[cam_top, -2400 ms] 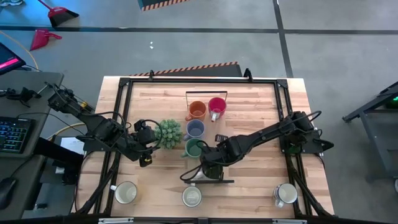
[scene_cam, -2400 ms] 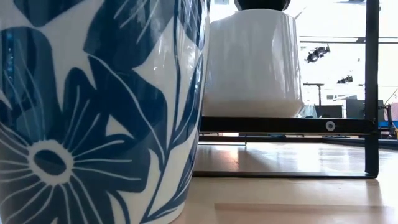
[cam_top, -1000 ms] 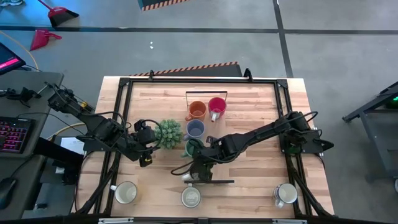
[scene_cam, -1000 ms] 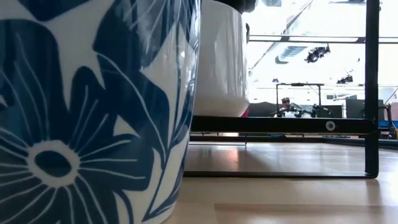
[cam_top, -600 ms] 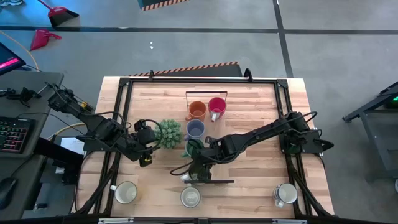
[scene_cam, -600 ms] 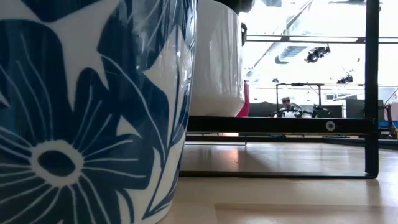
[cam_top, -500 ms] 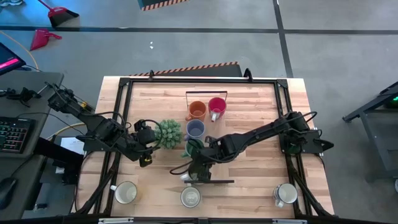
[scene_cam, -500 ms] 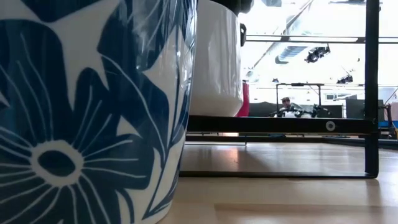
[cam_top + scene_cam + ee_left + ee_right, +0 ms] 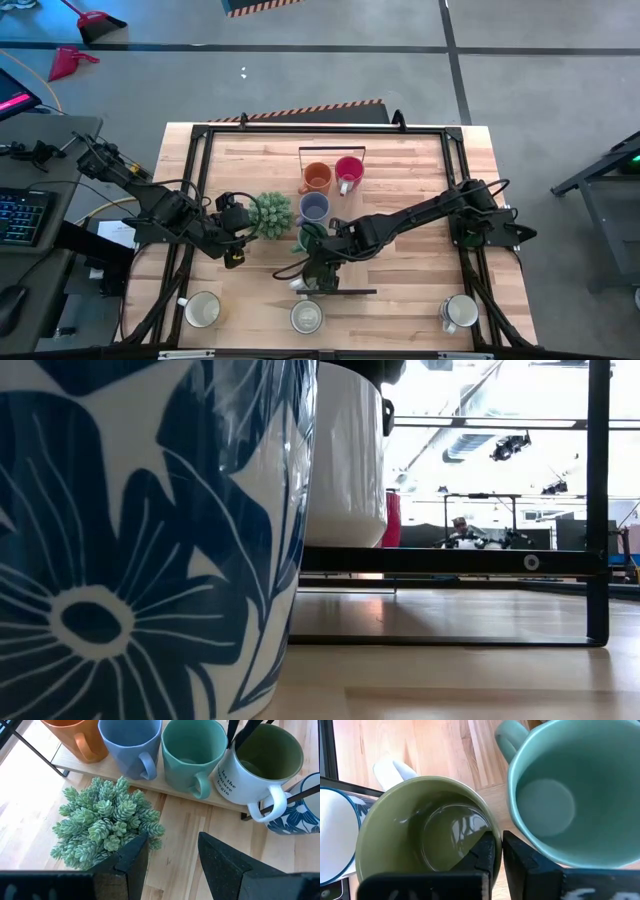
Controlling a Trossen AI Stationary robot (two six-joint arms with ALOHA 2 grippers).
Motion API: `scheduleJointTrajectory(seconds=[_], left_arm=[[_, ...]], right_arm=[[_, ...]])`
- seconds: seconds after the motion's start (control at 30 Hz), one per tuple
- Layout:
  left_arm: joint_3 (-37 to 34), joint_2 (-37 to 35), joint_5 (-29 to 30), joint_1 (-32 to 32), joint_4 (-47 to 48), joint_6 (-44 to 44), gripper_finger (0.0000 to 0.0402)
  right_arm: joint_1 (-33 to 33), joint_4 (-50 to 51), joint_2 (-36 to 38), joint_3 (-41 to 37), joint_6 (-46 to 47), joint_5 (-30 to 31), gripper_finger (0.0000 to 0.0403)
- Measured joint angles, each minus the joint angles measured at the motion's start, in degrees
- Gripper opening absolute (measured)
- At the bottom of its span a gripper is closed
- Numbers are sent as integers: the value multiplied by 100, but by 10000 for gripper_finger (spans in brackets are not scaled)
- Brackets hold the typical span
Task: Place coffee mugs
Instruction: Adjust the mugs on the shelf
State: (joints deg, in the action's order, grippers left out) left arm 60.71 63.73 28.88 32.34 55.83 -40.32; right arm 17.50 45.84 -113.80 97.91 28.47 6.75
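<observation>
Four mugs stand in a row on a thin wooden board [image 9: 150, 787]: orange [image 9: 317, 178], lavender-blue [image 9: 314, 207], teal-green [image 9: 311, 236], and at the near end a white mug with an olive-green inside [image 9: 260, 765]. A pink-red mug [image 9: 349, 170] stands beside the orange one. My right gripper [image 9: 499, 845] is over the olive-green mug [image 9: 420, 835], shut on its rim. My left gripper [image 9: 167, 852] hangs open beside the spiky green plant [image 9: 271, 214], touching nothing. My right gripper pinches the olive-green mug's rim [image 9: 492, 834] on the side facing the teal-green mug [image 9: 570, 795]. One finger [image 9: 484, 854] is inside the mug and the other [image 9: 522, 860] outside. The fingers come steeply from above. The mug stands upright with its base on the board [image 9: 345, 540].
Three pale mugs stand along the near edge [image 9: 203, 310] [image 9: 307, 317] [image 9: 460, 312]; the middle one, with blue flowers [image 9: 150, 540], sits close to the olive-green mug's handle [image 9: 267, 810]. A black frame [image 9: 455, 160] rims the table. Bare wood lies to the right [image 9: 410, 180].
My right gripper has carried the olive-green mug toward the table's left, to the near end of the row. In the last second the mug's white wall edged only slightly further left in the low view and kept upright.
</observation>
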Motion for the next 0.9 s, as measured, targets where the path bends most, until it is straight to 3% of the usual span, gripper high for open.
scheduleJointTrajectory(seconds=[0.43,0.9], left_arm=[[0,-1,0,2,-2,-2,161],[0,1,1,0,0,-2,161]], right_arm=[[0,118,9,-2,0,-93,55],[0,197,81,-7,0,-97,60]])
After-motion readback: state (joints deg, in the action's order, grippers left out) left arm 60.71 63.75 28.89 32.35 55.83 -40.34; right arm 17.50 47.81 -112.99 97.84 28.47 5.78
